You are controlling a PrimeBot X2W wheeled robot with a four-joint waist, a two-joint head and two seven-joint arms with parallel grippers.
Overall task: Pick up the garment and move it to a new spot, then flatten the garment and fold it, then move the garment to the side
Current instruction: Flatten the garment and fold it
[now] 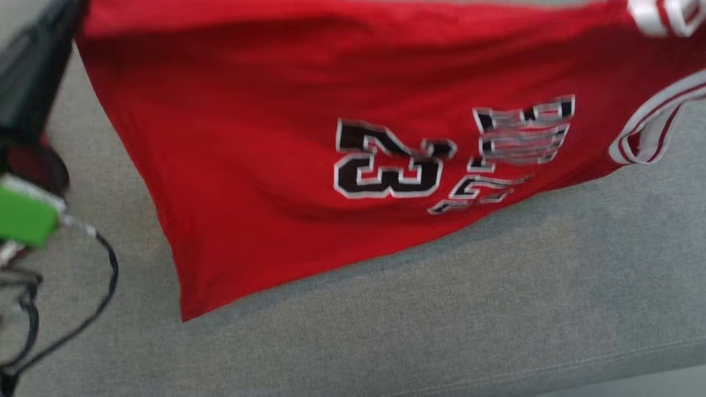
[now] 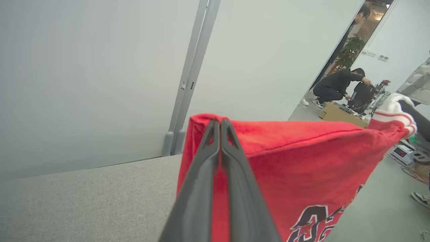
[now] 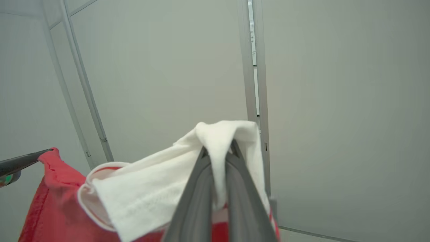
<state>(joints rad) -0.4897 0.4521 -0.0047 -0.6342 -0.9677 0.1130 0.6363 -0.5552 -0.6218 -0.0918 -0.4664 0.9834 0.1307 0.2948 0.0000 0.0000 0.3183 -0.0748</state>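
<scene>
We have the red jersey (image 1: 248,138) lifted and hanging spread over the grey upholstered surface (image 1: 496,309). The pick-up looks done; setting down, flattening, folding and moving aside remain. The left pincer (image 2: 220,127) is clamped on its red hem corner and the right pincer (image 3: 218,154) on its white-trimmed strap. The number 23 faces us.

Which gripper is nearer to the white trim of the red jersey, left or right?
Right. The right gripper is shut on the white trim itself; the left gripper grips the plain red edge of the jersey at the opposite end.
</scene>
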